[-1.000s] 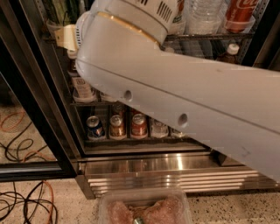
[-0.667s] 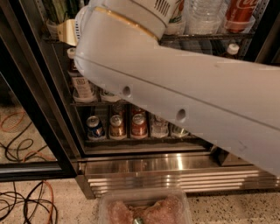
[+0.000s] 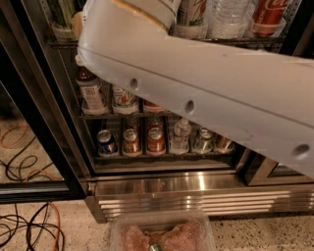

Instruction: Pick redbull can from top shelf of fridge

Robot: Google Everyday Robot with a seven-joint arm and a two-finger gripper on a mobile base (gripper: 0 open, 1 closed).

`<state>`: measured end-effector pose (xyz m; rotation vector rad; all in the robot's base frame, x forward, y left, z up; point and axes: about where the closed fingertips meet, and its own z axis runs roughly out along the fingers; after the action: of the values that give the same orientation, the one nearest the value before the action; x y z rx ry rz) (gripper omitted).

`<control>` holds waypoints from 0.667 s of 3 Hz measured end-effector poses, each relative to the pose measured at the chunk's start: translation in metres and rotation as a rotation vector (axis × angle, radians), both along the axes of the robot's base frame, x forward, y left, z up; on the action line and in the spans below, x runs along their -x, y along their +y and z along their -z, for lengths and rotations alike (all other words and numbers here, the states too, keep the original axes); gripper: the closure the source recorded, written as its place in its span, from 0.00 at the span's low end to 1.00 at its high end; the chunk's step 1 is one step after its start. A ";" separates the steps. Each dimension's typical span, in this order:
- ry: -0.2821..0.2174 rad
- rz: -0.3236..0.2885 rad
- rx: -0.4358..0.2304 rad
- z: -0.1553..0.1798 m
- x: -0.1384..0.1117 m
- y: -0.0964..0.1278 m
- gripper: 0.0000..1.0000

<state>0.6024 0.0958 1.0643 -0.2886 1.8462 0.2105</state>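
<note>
My white arm (image 3: 206,93) crosses the view from the lower right to the top left, in front of the open fridge (image 3: 196,188). My gripper is partly in view near the top edge, behind the arm's wrist. The top shelf (image 3: 255,42) shows as a wire rack with translucent cup holders. They hold a red cola can (image 3: 267,14), a clear bottle (image 3: 228,14) and a pale can (image 3: 191,12). The redbull can is not visible; the arm hides much of that shelf.
The middle rack holds a brown bottle (image 3: 91,93) and cans. The lower rack holds a dark blue can (image 3: 105,142), red cans (image 3: 156,139) and a small bottle (image 3: 180,137). The black door frame (image 3: 44,122) stands at left. Cables (image 3: 24,225) lie on the floor. A clear tub (image 3: 162,235) sits at the bottom.
My arm has moved up and a little to the left across the fridge front. The cans and bottles have not moved.
</note>
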 end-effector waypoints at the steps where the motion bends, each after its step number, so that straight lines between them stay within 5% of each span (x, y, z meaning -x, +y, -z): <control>1: -0.004 0.015 0.016 -0.002 -0.014 -0.001 0.21; 2: -0.027 0.038 0.030 -0.023 -0.031 0.007 0.28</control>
<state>0.6330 0.1032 1.0873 -0.2755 1.8276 0.1525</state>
